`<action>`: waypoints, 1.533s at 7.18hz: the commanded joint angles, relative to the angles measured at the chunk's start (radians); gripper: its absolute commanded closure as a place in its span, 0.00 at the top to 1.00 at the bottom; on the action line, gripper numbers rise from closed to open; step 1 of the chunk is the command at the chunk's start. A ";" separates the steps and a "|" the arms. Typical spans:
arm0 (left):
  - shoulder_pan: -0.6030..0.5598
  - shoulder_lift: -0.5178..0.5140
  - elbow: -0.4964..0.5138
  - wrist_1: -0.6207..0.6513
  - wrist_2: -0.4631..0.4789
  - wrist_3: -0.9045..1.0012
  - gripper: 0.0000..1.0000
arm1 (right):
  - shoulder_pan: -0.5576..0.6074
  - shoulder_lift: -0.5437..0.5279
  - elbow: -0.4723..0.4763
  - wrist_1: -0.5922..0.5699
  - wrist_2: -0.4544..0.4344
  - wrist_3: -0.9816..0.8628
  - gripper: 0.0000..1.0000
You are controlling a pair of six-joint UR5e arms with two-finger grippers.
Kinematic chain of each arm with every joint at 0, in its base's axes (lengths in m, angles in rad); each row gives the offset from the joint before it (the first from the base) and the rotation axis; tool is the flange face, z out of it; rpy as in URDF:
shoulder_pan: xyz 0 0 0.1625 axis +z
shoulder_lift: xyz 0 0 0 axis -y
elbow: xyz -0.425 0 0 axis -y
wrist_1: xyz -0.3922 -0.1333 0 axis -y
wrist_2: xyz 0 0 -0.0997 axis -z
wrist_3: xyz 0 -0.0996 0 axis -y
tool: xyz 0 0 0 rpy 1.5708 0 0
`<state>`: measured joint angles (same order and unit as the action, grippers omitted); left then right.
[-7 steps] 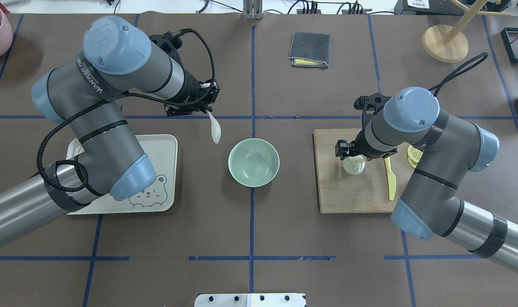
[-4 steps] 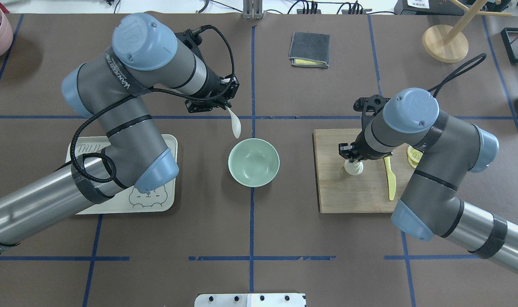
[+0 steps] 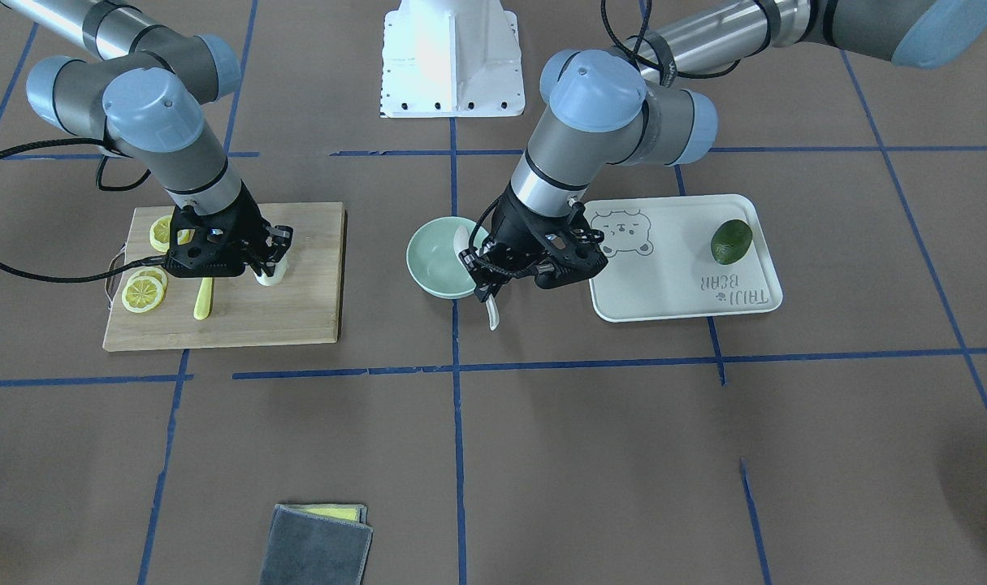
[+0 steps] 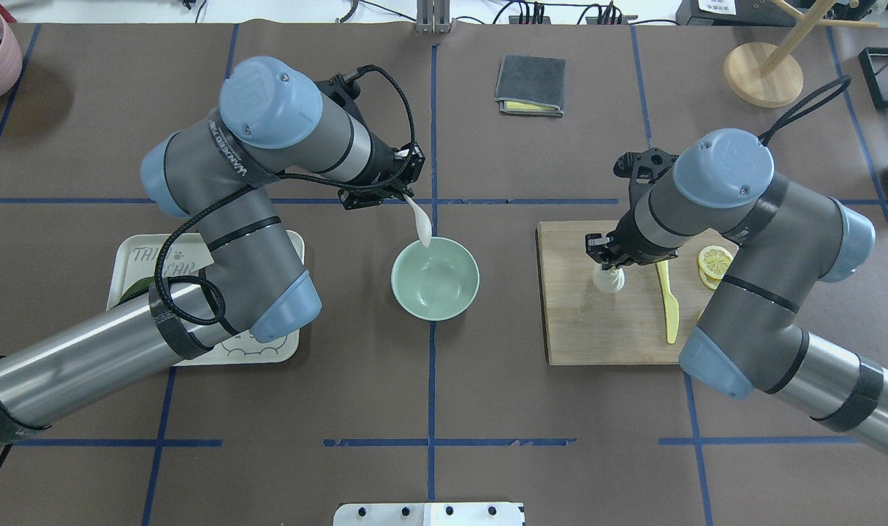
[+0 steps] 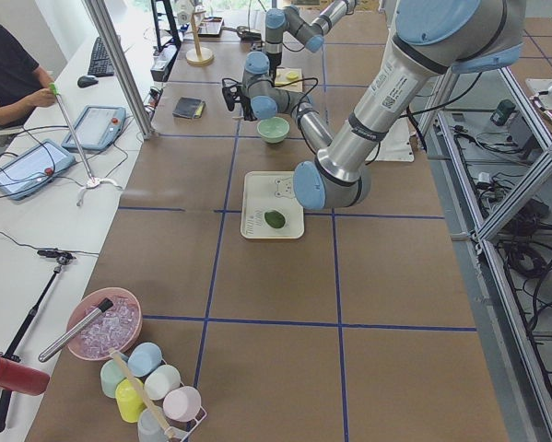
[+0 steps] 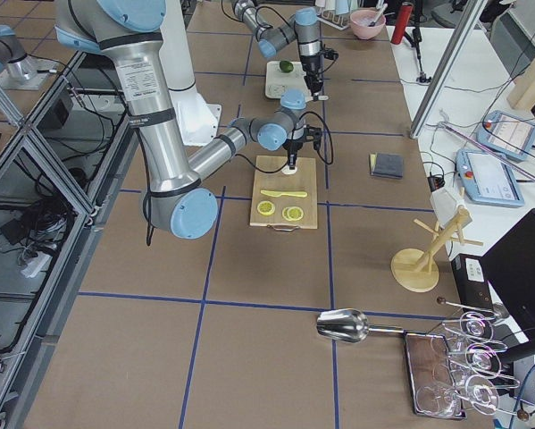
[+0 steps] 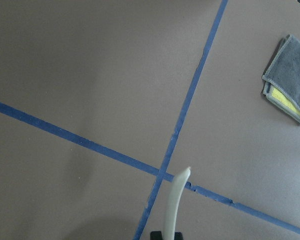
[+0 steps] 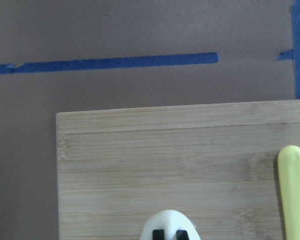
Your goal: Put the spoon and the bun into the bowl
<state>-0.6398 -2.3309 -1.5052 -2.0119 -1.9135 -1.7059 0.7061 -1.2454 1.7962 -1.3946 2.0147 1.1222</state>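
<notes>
Spoon (image 4: 422, 223) slants down from left gripper (image 4: 403, 194), clamped on its handle, scoop barely over bowl (image 4: 412, 292) rim: release here risks landing outside. Right gripper (image 4: 606, 261) clamps bun (image 4: 609, 280) directly beneath it; soft bun may slip.

Counted: one spoon (image 4: 422, 223), held in left pincer (image 4: 404, 194); one bowl (image 4: 438, 286) under it. One bun (image 4: 609, 280) in right pincer (image 4: 607, 267); alongside were one yellow knife (image 4: 668, 303), three lemon slices (image 4: 715, 259), one board (image 4: 604, 329). Elsewhere: one tray (image 3: 680, 301), one green fruit (image 3: 731, 241), one cloth (image 4: 530, 84).
</notes>
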 commanded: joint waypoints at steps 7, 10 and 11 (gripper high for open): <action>0.069 0.019 0.000 -0.041 0.039 -0.009 1.00 | 0.082 0.032 0.006 0.002 0.067 -0.002 0.00; -0.010 0.051 -0.128 0.158 0.030 0.171 1.00 | 0.075 0.107 0.011 -0.006 0.062 0.011 0.00; -0.026 0.082 -0.209 0.296 0.033 0.290 1.00 | 0.061 0.130 0.011 -0.003 0.062 0.014 0.00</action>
<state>-0.6401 -2.2796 -1.6240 -1.8674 -1.8820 -1.5440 0.7796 -1.1434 1.8061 -1.3988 2.0780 1.1308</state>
